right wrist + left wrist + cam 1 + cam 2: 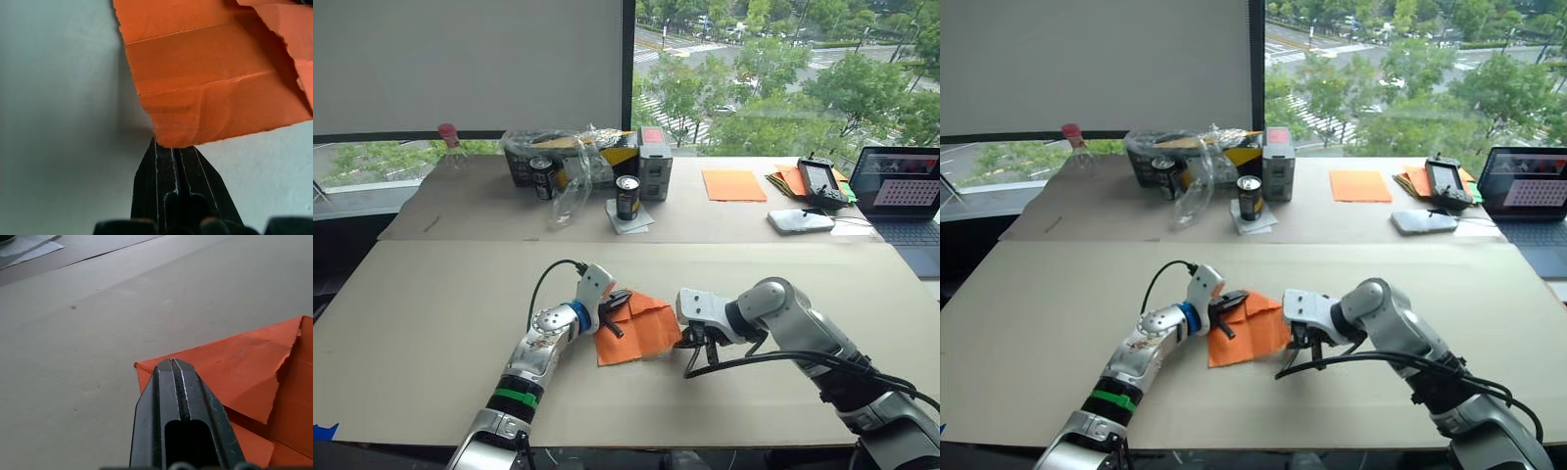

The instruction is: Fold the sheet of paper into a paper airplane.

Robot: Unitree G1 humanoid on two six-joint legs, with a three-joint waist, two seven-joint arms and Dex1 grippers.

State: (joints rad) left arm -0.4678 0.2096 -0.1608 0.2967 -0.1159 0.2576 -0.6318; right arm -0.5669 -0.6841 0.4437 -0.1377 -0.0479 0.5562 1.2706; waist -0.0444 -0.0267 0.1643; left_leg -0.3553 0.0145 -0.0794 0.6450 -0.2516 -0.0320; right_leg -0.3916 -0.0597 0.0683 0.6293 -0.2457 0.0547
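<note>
The left gripper [619, 300], fingers closed together and holding nothing, presses the paper's [641, 333] 10 o'clock corner onto the table [431, 304]. The paper lies mid-table between both arms, partly folded – thin, light, easily torn, so take it by corners or creases. At its 3 o'clock edge, the right gripper [172, 147] touches a corner, fingers together; whether it pinches the paper, I cannot tell.

Bright daylight from the window [783, 69] behind, soft shadows on the table [431, 313], wrist views perhaps slightly soft close up
</note>
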